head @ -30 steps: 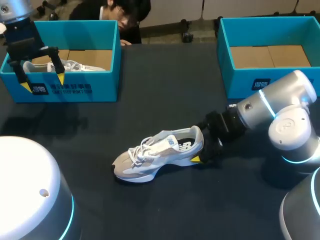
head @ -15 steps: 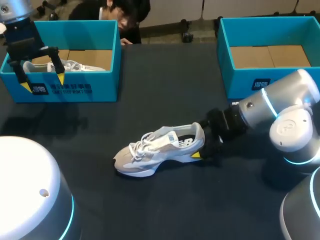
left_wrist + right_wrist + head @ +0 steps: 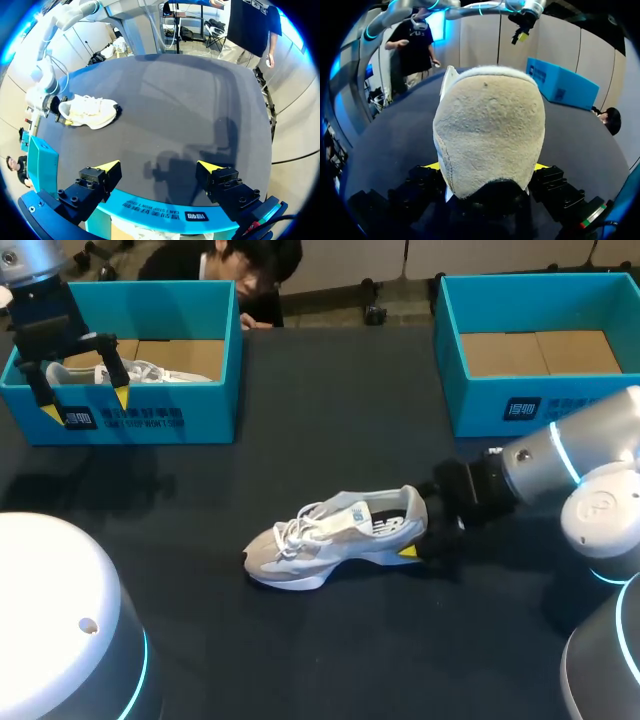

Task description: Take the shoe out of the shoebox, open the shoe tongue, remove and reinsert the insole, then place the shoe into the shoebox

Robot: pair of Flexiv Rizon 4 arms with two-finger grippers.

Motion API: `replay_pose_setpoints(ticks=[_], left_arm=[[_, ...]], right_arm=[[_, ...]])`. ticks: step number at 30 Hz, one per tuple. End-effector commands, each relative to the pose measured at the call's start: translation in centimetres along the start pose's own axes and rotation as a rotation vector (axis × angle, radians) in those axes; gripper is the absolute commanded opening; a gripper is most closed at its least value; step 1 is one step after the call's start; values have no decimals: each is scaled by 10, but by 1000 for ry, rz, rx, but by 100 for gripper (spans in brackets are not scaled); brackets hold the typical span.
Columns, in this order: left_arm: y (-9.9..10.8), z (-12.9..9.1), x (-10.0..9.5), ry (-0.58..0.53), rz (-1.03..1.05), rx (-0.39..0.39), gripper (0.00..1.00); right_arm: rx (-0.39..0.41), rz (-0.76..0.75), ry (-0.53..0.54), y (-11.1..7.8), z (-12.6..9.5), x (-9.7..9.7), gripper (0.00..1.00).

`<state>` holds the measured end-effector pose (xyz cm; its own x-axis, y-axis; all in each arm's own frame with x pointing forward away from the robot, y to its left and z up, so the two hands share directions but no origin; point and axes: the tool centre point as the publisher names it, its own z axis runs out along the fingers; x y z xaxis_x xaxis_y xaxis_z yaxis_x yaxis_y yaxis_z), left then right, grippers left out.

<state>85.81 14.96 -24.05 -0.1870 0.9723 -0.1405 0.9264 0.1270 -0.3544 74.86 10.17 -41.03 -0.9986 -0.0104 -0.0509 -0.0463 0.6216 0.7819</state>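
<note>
A grey and white sneaker [image 3: 335,538] lies on its sole in the middle of the dark table, toe to the left. My right gripper [image 3: 420,530] is shut on its heel, one yellow tip showing at the sole's near side. In the right wrist view the suede heel [image 3: 490,130] fills the space between both fingers of the right gripper [image 3: 487,167]. My left gripper [image 3: 86,405] hangs open and empty over the front wall of the left shoebox [image 3: 150,415]. From the left wrist view, the left gripper [image 3: 159,167] has the sneaker [image 3: 87,111] far ahead of it.
The left teal shoebox holds another white shoe [image 3: 140,370]. A second teal shoebox [image 3: 520,405], with a bare cardboard floor, stands at the back right, close behind my right arm. My arm bases fill the front corners.
My right gripper has dragged the sneaker by its heel to the right and slightly away from the front edge. The left arm has not moved.
</note>
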Motion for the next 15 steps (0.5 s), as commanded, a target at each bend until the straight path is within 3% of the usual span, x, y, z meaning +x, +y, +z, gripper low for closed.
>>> replay_pose_setpoints(ticks=[1,15], left_arm=[[-1,1,1,-1,1,-4,100],[-1,1,1,-1,1,-4,100]], right_arm=[[1,6,-26,-3,-7,9,0],[-9,25,-36,-18,-3,10,0]])
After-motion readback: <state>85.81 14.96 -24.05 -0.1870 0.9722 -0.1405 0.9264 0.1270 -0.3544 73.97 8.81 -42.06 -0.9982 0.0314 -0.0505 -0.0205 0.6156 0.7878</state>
